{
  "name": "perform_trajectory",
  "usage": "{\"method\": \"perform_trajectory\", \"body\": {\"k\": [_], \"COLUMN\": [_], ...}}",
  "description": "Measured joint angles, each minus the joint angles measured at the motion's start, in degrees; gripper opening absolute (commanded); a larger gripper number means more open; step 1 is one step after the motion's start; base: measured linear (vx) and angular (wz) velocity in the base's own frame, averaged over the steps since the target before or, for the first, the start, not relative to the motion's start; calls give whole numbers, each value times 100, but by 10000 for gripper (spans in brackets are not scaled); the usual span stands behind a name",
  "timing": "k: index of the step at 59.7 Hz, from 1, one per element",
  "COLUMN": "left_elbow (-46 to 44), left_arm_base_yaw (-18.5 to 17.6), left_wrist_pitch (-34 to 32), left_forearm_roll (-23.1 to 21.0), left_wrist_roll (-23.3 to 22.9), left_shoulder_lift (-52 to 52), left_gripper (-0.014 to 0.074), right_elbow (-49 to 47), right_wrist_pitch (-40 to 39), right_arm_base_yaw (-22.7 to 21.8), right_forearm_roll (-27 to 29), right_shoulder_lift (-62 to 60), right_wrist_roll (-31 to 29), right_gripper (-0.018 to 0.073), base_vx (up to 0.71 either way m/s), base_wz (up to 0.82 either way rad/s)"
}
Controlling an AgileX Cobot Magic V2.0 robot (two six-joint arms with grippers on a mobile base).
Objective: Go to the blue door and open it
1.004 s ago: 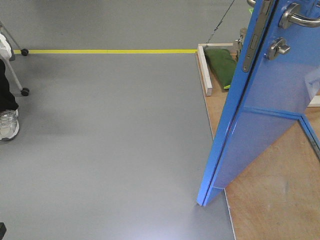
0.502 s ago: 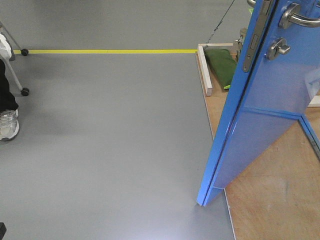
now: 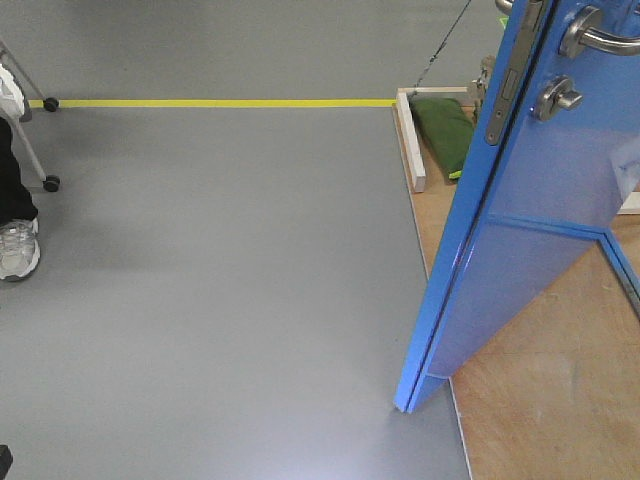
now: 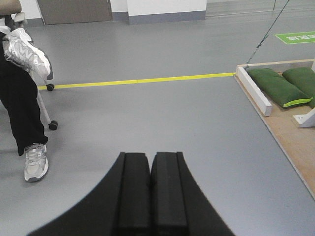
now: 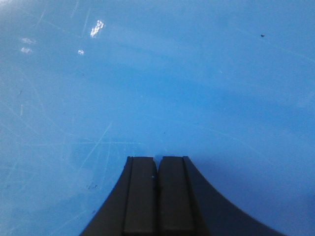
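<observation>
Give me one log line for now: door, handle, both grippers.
door: open | handle: free | left gripper: shut, empty, over floor | right gripper: shut, empty, facing door

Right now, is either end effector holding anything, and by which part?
Nothing is held. The left end effector is shut over floor; the right end effector is shut, empty, facing the blue door.

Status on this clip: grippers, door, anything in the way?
Left gripper shut, empty. Right gripper shut, empty, facing blue door close up. Door ajar. Person's shoe far left, apart from door.

L hand, R hand, matte blk
</observation>
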Motion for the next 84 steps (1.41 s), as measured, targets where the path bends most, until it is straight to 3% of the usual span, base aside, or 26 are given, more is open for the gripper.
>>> {"method": "perform_trajectory", "body": {"k": [84], "left_elbow": [0], "left_arm_base_yaw": [0], "left_wrist_pitch": [0], "left_forearm_roll": [0], "left_wrist_roll": [0], "left_shoulder_lift": [0], "left_gripper": [71], "right_elbow": [0], "right_wrist_pitch": [-5], "right_arm_base_yaw": [-15], "right_forearm_roll": [30], "right_shoulder_lift": [-32], "right_wrist_roll": [0], "right_gripper": [-4], "base_vx": [12], "base_wz": [6]}}
